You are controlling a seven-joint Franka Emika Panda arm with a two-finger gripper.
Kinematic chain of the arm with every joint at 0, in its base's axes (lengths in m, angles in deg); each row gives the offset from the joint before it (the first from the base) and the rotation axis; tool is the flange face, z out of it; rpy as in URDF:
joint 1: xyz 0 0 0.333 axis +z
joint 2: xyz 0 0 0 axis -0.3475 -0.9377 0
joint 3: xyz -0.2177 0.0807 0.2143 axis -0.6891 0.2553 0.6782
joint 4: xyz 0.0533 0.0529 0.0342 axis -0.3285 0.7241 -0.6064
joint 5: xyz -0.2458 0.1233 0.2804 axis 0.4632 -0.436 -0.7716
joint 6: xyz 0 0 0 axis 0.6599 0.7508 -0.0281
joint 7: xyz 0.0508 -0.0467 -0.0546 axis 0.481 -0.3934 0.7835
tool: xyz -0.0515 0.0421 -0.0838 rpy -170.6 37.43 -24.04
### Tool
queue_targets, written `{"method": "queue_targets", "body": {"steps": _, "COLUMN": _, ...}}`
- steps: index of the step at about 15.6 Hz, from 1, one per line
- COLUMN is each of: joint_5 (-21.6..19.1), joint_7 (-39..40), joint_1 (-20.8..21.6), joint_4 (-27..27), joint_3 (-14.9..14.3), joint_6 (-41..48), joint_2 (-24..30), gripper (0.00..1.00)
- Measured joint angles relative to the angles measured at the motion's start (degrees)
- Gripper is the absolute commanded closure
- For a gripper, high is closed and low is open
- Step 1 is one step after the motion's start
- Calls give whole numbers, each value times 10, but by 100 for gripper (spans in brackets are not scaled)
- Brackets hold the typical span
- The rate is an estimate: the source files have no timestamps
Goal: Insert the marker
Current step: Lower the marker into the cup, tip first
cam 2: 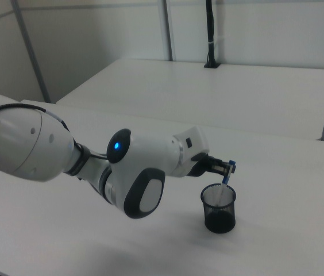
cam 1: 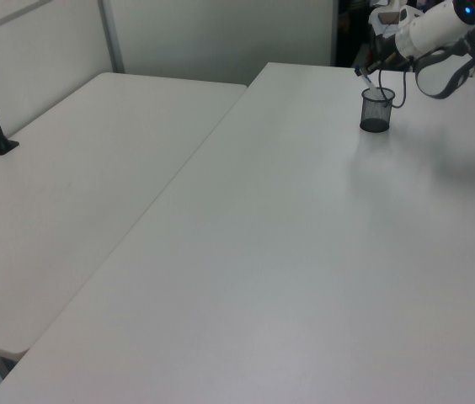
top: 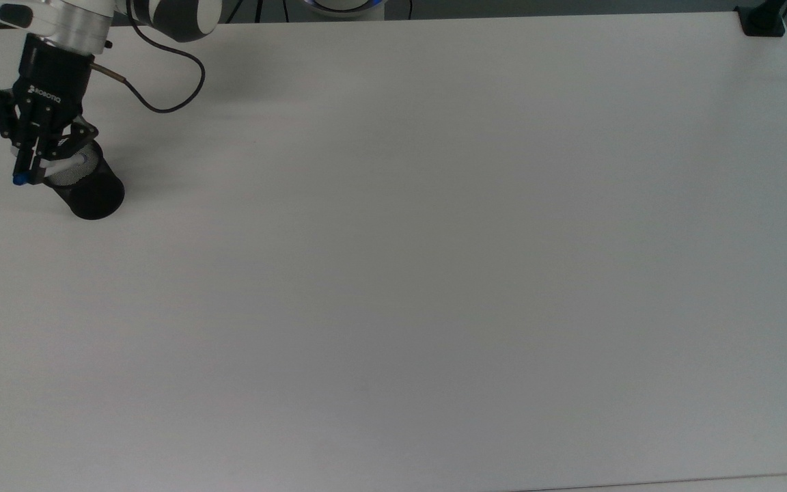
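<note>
- The white worktop (top: 434, 273) is matte and bare across its middle; a second white table (cam 1: 69, 168) stands beside it, with pale partition walls behind.
- A black mesh cup (top: 89, 184) stands near the worktop's far corner on the top view's left.
- The tool (top: 31, 167) pinches the marker (top: 59, 166): white barrel, blue end, tilted, its lower end inside the cup's rim.
</note>
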Motion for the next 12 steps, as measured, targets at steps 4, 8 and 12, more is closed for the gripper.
{"method": "queue_targets", "body": {"steps": 4, "joint_5": 0, "joint_7": 1, "joint_1": -1, "joint_4": 32, "joint_3": 0, "joint_6": -35, "joint_2": 0, "gripper": 82}}
{"method": "queue_targets", "body": {"steps": 8, "joint_5": 0, "joint_7": 1, "joint_1": -1, "joint_4": 33, "joint_3": 0, "joint_6": -35, "joint_2": 1, "gripper": 23}}
{"method": "queue_targets", "body": {"steps": 12, "joint_5": 0, "joint_7": -4, "joint_1": -1, "joint_4": 31, "joint_3": 0, "joint_6": -35, "joint_2": 5, "gripper": 0}}
